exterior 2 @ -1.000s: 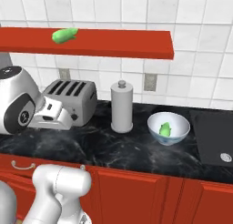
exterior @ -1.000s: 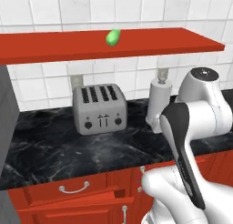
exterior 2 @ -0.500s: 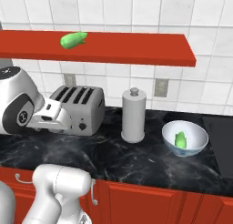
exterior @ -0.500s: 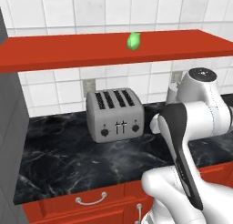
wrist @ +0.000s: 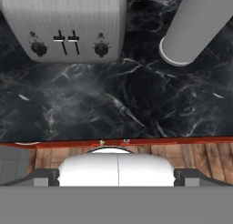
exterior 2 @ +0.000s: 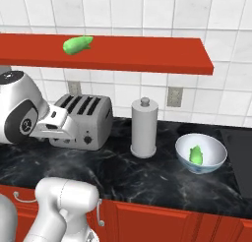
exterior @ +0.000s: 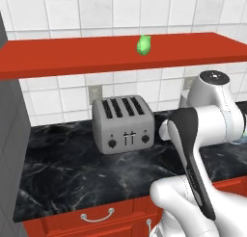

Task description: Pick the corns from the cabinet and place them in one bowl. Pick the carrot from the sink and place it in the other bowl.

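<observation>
Seen at lower right of the left base view: white arm (exterior: pixel 193 202), folded at a dark elbow, with a round joint cap at the right edge, mid-height. In the right base view, same arm (exterior 2: pixel 64 201) at lower left, upper part bent over at the left edge. In the hand view, gripper (wrist: pixel 116 175) at the bottom, dark fingertips (wrist: pixel 45 176) wide apart, holding nothing.
</observation>
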